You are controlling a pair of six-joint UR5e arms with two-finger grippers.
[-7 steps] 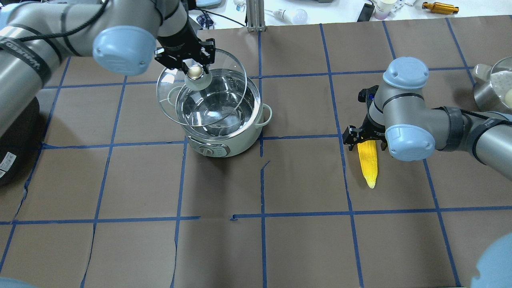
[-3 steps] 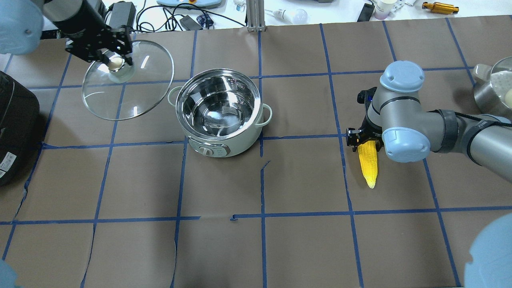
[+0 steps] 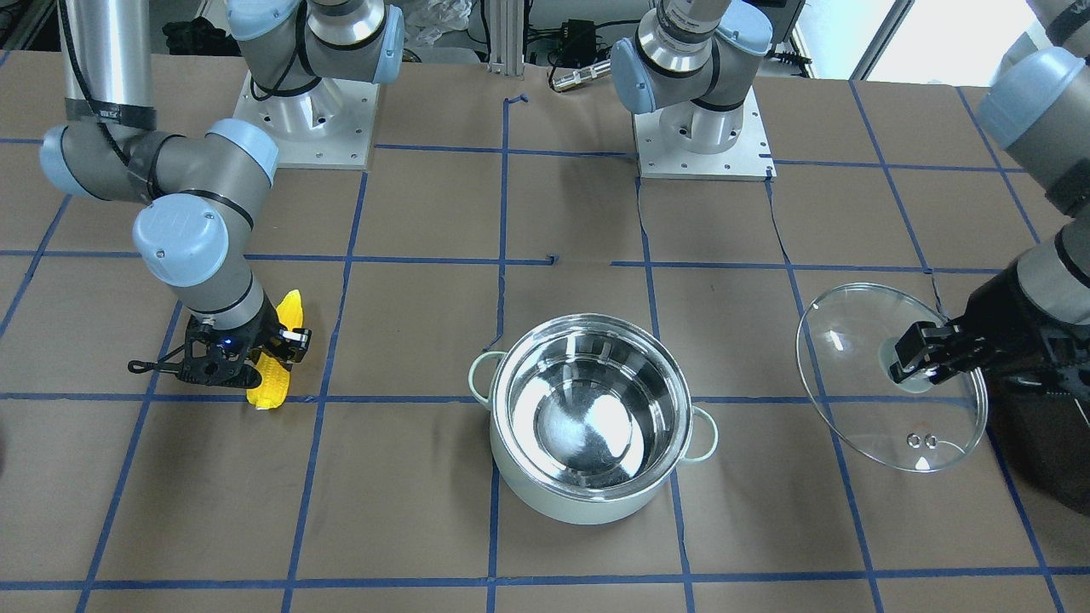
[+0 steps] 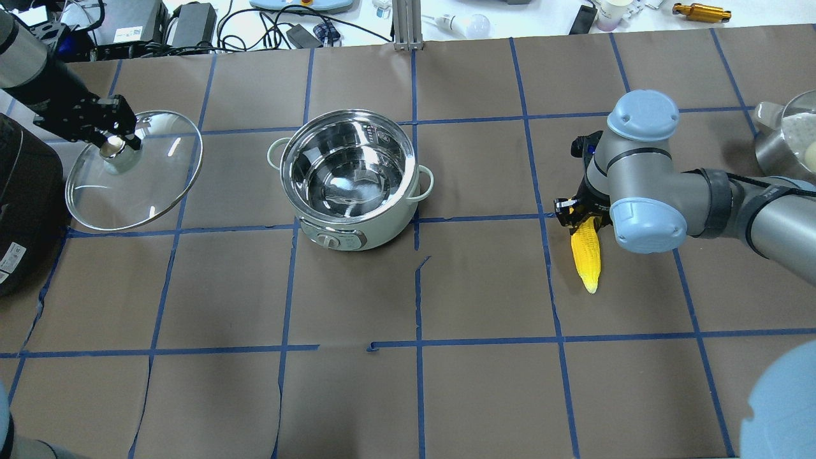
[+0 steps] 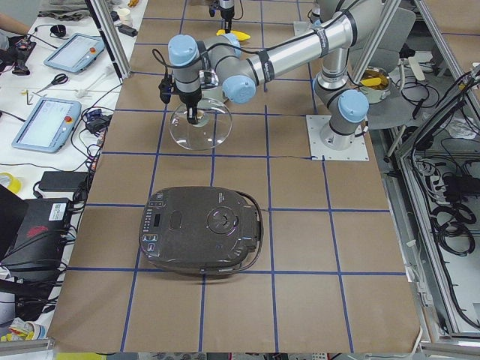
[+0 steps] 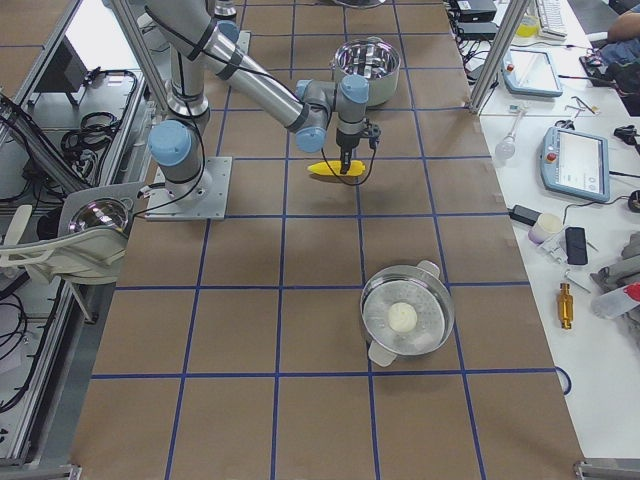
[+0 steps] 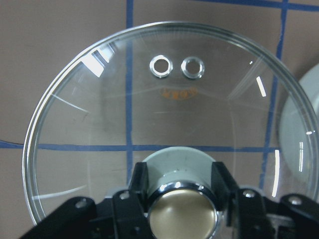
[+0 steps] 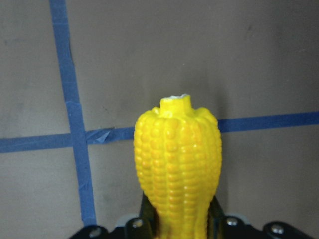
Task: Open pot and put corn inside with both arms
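The mint-green pot (image 4: 347, 178) stands open in the middle of the table, its steel inside empty; it also shows in the front-facing view (image 3: 592, 434). My left gripper (image 4: 111, 137) is shut on the knob (image 7: 182, 211) of the glass lid (image 4: 134, 172) and holds the lid tilted, left of the pot and apart from it. My right gripper (image 4: 583, 213) is shut on the middle of the yellow corn (image 4: 586, 255), low over the table, right of the pot. The corn shows in the right wrist view (image 8: 177, 164).
A large black appliance (image 4: 25, 210) sits at the table's left end, close beside the lid. A steel steamer pot (image 4: 787, 137) with a white ball stands at the far right. Blue tape lines grid the brown table.
My left gripper has carried the lid off the pot and far to the left. My right gripper's fingers have closed in on the corn, which shifted slightly.
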